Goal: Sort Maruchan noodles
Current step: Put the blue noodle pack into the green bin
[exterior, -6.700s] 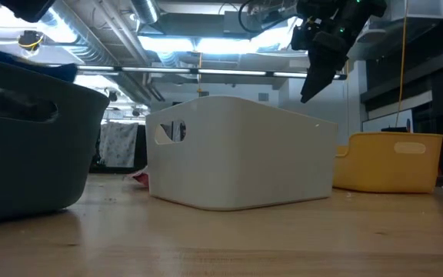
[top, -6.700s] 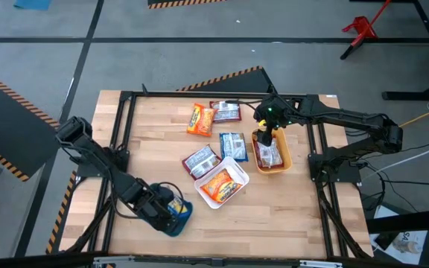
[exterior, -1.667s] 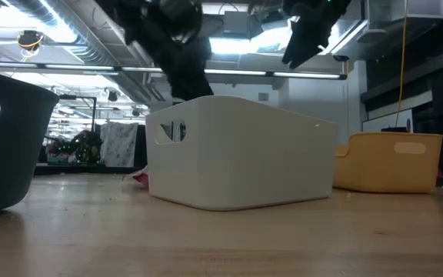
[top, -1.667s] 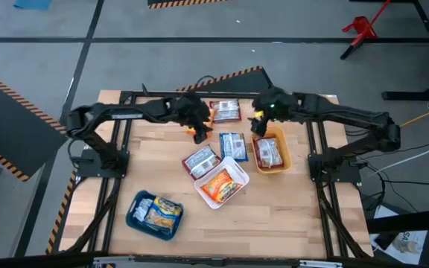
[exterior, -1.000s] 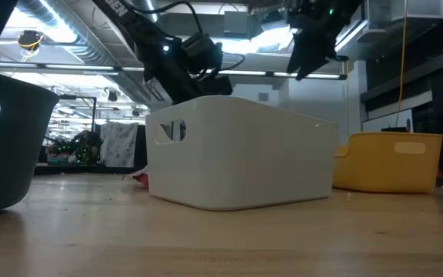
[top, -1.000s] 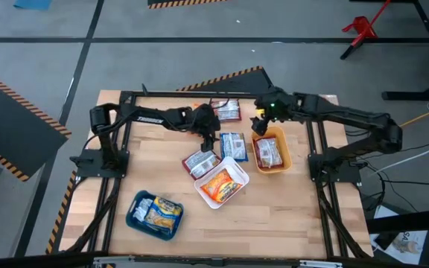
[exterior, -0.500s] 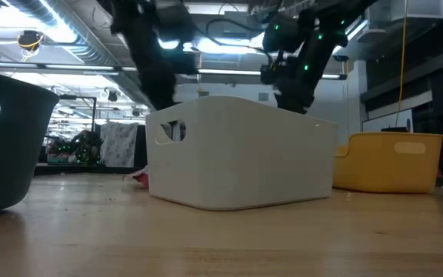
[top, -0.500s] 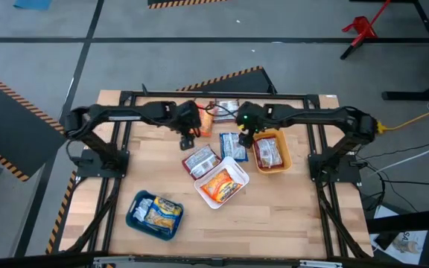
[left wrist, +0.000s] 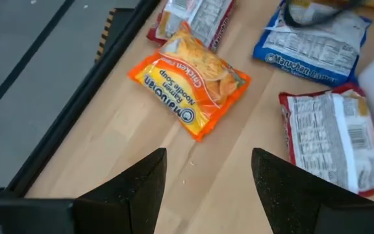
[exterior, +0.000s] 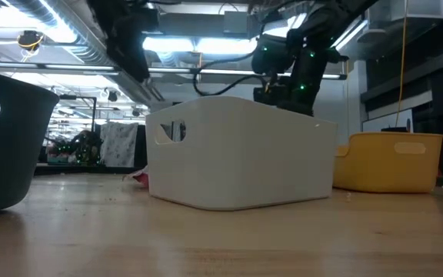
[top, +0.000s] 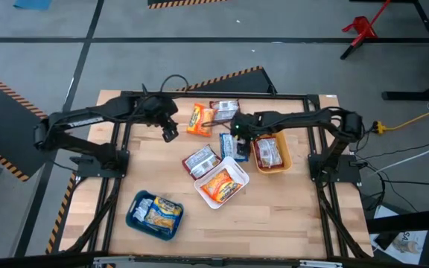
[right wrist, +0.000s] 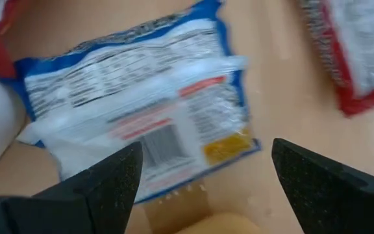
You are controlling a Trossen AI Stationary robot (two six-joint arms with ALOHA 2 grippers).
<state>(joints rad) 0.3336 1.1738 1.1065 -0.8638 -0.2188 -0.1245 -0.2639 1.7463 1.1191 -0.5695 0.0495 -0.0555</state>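
You have four loose packets on the bench (top: 155, 167): one orange packet (top: 199, 119) reading "Maruchan Ramen Noodle Soup, Chicken Flavor", one blue packet (top: 230, 146) marked "Maruchan Ramen", and two red-and-silver packets (top: 224, 110). Three bins hold others: the white bin (top: 221, 182) one orange, the yellow bin (top: 271, 154) one red-and-silver, the blue bin (top: 156, 214) blue ones. Your right gripper (right wrist: 203, 195) hangs just above the blue packet, fingers wide apart; your left gripper (left wrist: 206, 175) hovers near the orange packet, fingers also spread, holding nothing.
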